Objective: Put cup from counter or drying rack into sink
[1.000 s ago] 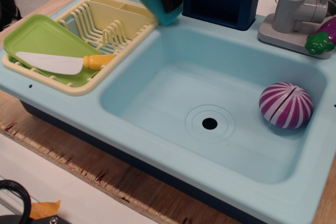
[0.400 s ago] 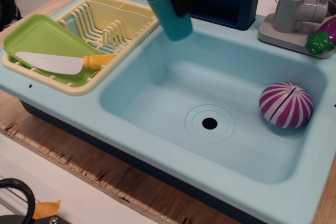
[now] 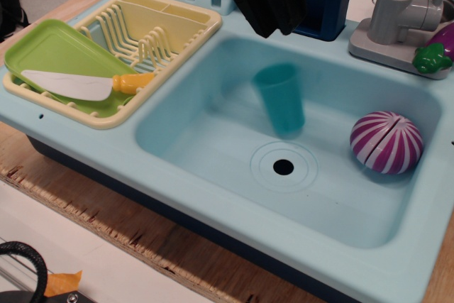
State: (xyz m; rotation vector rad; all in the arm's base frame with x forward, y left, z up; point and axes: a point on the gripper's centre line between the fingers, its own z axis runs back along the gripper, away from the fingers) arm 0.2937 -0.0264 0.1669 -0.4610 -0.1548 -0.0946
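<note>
The cup (image 3: 281, 98), a plain teal tapered tumbler with no handle, is inside the sink (image 3: 213, 140), roughly upright with its wider mouth upward, just behind the round drain hole (image 3: 283, 167). Its outline is smeared with motion blur, so whether its base touches the basin floor cannot be told. It is free of the gripper (image 3: 273, 8), whose dark fingers hang apart and empty above the back edge of the basin, clearly higher than the cup's rim. To the cup's right, against the basin's right wall, lies the purple and white striped ball (image 3: 386, 142), larger than the cup and apart from it. The pale light-blue counter (image 3: 397, 260) rims the basin. On its left side sits the pale yellow drying rack (image 3: 152, 30), with a lime-green tray (image 3: 53, 51) lying in it carrying a toy knife (image 3: 85, 85) with a white blade and orange handle. A grey faucet (image 3: 401, 12) stands at the back right corner.
</note>
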